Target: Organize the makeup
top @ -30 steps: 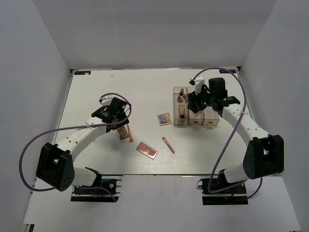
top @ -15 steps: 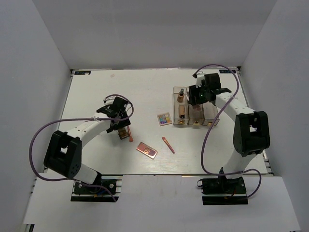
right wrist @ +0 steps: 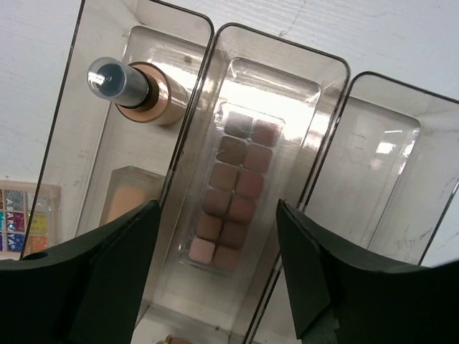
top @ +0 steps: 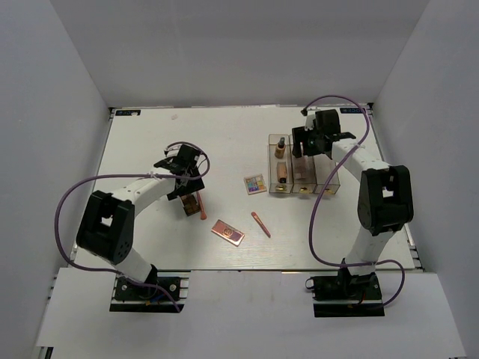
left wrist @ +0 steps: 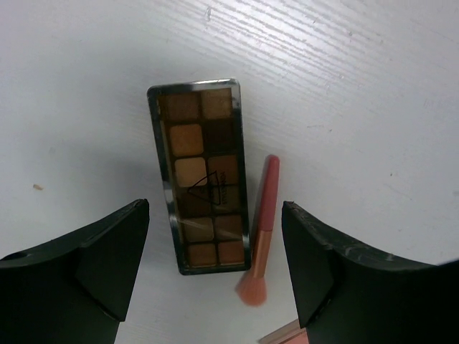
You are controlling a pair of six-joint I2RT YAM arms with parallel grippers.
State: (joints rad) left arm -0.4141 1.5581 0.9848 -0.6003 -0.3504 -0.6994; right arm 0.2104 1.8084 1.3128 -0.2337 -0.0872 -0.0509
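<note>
The left gripper (left wrist: 214,209), jaws spread, hangs over the flat brown eyeshadow palette (left wrist: 201,154) on the white table (left wrist: 358,86); closing could also pinch the slim coral-pink stick (left wrist: 265,204) (just beside it). The right gripper (right wrist: 215,208) is spread too.

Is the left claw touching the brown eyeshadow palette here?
Apart. The left wrist view shows the left claw open, straddling the brown eyeshadow palette, with table showing between the palette and each side of the claw.

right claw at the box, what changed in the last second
Right claw came down toward the far end of the clear box, open above the pink-brown palette in the middle compartment. Left claw edged farther out, open over the brown palette. Multicoloured palette, rose-gold palette and coral stick stayed put.
</note>
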